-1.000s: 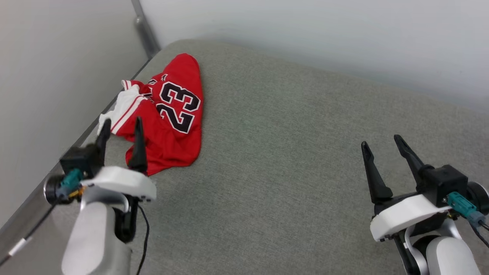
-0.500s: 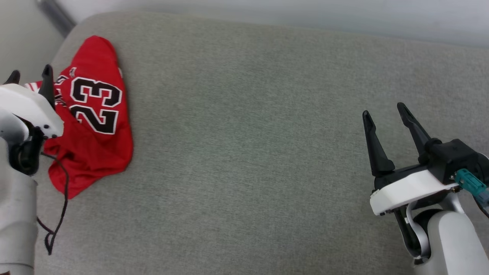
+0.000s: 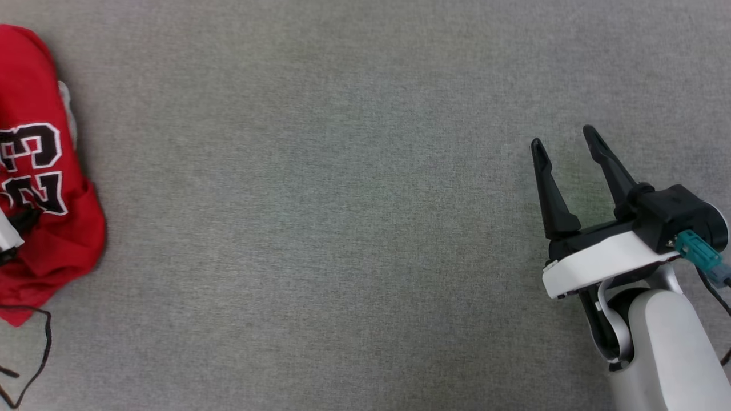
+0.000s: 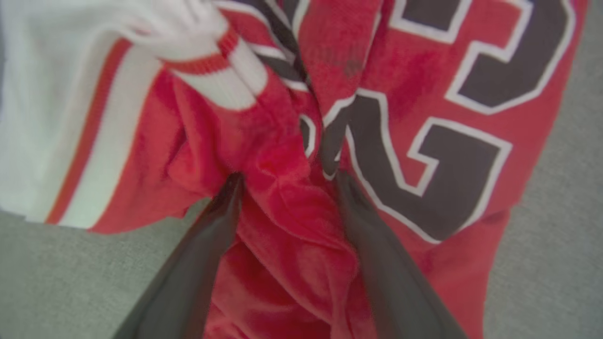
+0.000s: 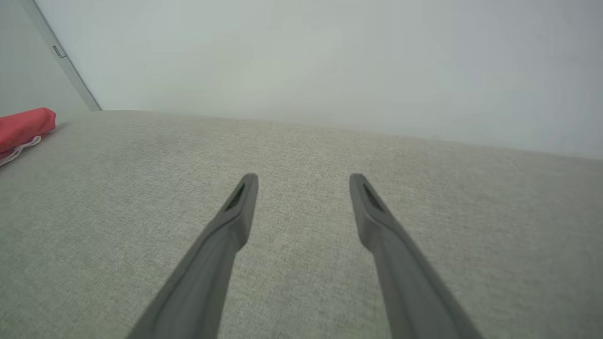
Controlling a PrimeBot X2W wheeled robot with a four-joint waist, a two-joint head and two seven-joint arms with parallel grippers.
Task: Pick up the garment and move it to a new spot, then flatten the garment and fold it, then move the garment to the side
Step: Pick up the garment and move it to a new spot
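The garment (image 3: 40, 188), a crumpled red jersey with a black white-edged "23", lies on the grey surface at the far left edge of the head view. In the left wrist view the garment (image 4: 424, 141) is very close, white striped sleeve at the upper left. My left gripper (image 4: 289, 178) is open and pressed down into it, with a raised fold of red cloth between its spread fingers. My right gripper (image 3: 561, 136) hovers open and empty over bare surface, far to the right. The right wrist view has that gripper (image 5: 304, 176) open, with the garment (image 5: 23, 125) far off to its left.
A wide grey fabric surface (image 3: 342, 228) spreads between the garment and my right arm. A pale wall (image 5: 330, 56) bounds its far side, with a metal strip (image 5: 61, 56) in the corner. A black cable (image 3: 43, 342) hangs over the surface below the garment.
The head camera has swung down and to the right, so the garment has slid to the picture's left edge and the left arm has passed off that edge. Both grippers stay open.
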